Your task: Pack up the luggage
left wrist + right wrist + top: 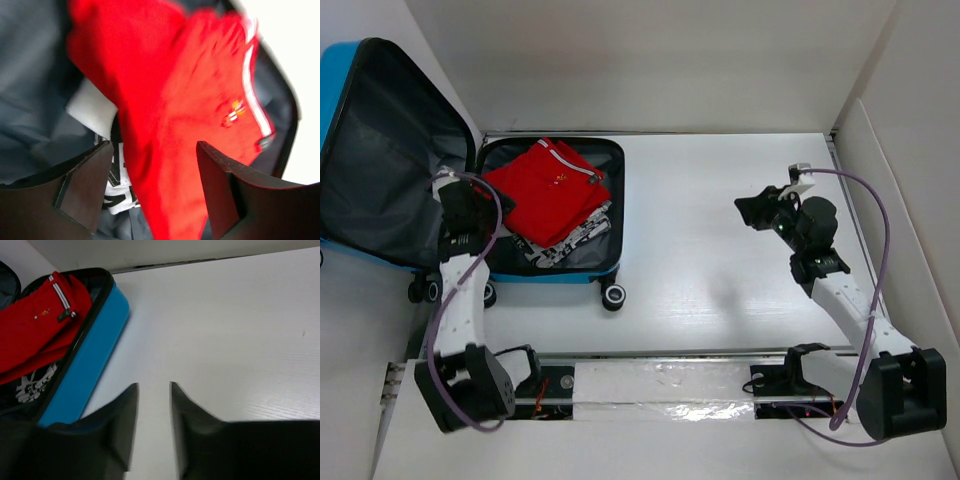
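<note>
Luggage (552, 276) lies open at the upper left of the overhead frame. The left hand (154, 157) is spread wide and empty, right above the red shirt (185, 100) inside it. The right hand (152, 390) is only slightly apart, holding nothing, over the counter (720, 300) at mid-right.

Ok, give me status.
Left hand open above red shirt in luggage. Right hand slightly open, empty, over table. Luggage open, unzipped. No obstruction seen.
</note>
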`<action>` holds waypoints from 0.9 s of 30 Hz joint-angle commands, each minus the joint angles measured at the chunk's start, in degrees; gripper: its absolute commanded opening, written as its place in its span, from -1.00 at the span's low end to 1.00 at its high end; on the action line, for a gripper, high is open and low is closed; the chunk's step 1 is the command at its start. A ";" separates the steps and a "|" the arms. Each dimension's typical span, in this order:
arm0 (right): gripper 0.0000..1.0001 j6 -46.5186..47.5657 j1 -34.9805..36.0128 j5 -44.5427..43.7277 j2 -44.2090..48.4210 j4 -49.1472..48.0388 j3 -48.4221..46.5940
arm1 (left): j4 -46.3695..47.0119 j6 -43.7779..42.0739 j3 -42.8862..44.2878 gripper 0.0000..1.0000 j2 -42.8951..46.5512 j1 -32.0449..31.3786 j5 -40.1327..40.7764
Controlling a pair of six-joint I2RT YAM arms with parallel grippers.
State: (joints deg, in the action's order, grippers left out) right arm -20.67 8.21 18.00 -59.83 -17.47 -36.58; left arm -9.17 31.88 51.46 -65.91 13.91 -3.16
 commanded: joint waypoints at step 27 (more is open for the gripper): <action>0.35 3.88 5.06 5.82 -5.65 -0.02 -6.40 | -11.31 -11.03 5.48 0.59 22.77 -3.64 69.95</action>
State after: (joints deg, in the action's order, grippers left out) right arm -18.04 12.88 23.77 -66.78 -16.86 -39.92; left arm -26.06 27.81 56.64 -40.56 9.78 60.86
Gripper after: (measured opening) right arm 0.672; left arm 0.817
